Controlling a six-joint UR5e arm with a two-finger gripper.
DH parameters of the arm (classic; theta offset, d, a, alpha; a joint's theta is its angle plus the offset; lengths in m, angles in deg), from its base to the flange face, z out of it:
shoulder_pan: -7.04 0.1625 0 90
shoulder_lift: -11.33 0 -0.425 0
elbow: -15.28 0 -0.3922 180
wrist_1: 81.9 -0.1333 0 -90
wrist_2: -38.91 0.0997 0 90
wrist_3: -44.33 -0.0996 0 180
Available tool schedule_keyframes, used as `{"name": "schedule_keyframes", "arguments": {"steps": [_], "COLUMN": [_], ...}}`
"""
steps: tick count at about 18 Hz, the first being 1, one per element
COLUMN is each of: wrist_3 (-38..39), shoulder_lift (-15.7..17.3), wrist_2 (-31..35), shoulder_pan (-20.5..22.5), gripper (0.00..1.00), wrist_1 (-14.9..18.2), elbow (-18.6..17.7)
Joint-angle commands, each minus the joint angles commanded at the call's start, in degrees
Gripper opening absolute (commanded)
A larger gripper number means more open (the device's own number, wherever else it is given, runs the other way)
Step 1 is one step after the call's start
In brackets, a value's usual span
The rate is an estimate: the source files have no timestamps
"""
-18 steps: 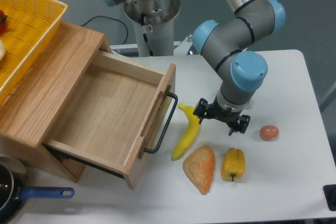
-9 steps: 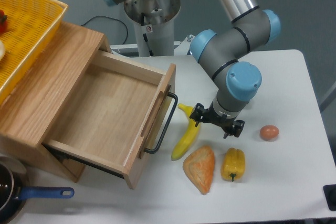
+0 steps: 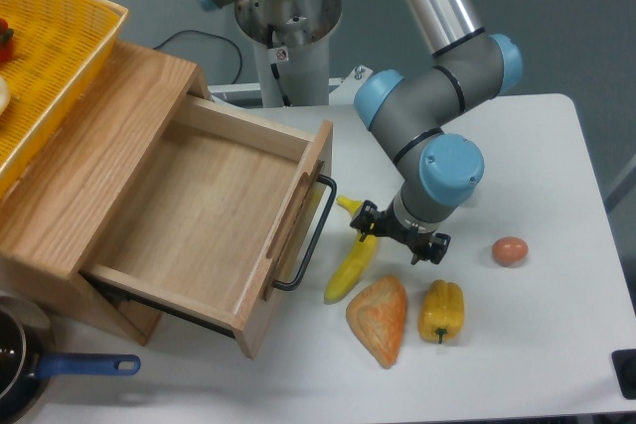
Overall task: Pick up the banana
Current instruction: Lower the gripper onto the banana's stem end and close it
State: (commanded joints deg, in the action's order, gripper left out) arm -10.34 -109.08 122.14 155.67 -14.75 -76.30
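One gripper (image 3: 398, 235), fingers apart, hangs over the banana's (image 3: 352, 263) upper end on the bench (image 3: 537, 345). No writing is readable. A pastry (image 3: 379, 318), yellow pepper (image 3: 441, 311) and open drawer (image 3: 214, 220) crowd close.

Banana (image 3: 350, 267) is boxed in: drawer handle (image 3: 307, 241) just left, pastry (image 3: 379, 317) at its lower tip, pepper (image 3: 441, 310) nearby. Bare table (image 3: 537, 166) off right.

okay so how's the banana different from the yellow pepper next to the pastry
The banana is long, slim and curved with pointed ends; the pepper is short, blocky and lobed. The banana is clearly the longer of the two. The banana lies beside the drawer handle with the gripper over its upper end; the pepper sits apart, right of the pastry, with nothing over it. Both are yellow and rest on the table.
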Motion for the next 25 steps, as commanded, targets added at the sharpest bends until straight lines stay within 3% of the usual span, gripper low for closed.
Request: {"name": "schedule_keyframes", "arguments": {"steps": [15, 17, 25], "wrist_3": [0.35, 0.35, 0.61], "shoulder_lift": [-1.15, -1.15, -1.32], "wrist_2": [1.41, 1.41, 1.49], "shoulder_pan": [-1.5, -1.5, -2.29], "gripper": [1.0, 0.94, 0.98], "wrist_1": [-0.79, -0.88, -2.19], "elbow": [0.0, 0.0, -1.05]}}
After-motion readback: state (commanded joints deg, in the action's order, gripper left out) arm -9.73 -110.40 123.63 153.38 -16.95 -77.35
